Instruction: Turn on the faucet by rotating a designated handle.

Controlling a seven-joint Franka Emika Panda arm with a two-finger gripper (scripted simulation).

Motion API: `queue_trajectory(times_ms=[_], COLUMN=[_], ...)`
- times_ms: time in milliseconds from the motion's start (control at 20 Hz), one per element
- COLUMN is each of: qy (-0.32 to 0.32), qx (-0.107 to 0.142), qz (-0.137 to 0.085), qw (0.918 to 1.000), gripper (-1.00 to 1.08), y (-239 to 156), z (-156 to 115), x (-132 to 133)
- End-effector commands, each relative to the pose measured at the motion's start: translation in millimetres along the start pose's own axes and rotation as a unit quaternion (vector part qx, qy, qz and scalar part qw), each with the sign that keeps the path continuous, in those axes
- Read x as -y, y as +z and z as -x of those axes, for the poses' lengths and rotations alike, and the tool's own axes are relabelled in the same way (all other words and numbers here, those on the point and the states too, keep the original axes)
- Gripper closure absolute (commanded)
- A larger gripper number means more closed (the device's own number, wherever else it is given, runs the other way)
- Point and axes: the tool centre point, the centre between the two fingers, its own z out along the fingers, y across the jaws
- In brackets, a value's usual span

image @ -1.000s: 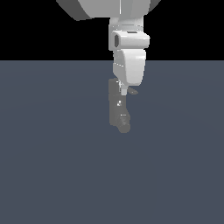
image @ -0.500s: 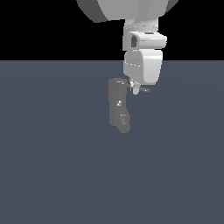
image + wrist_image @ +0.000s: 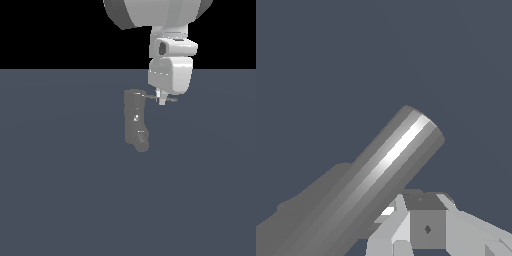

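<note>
Nearest in the exterior view, the faucet (image 3: 135, 120) stands on the flat grey-blue floor (image 3: 60, 190), its rounded bent end lowest and closest. From its top the thin handle (image 3: 170, 99) sticks out toward the exterior view's right. The white gripper (image 3: 161, 101) hangs over that rod, its tip touching or just at it; whether its jaws are apart or together cannot be told, and the wrist view shows the handle (image 3: 391, 165) close up as a shiny grey rod.
</note>
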Motion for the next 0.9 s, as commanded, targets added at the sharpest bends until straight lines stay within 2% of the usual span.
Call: queue_trajectory(times_ms=[0, 850], qy=[0.003, 0.011], qx=[-0.001, -0.002], qz=[-0.002, -0.002], qw=[1.0000, 0.9999], gripper=[1.08, 1.08], y=[0, -1], z=[-11, -60], x=[8, 45])
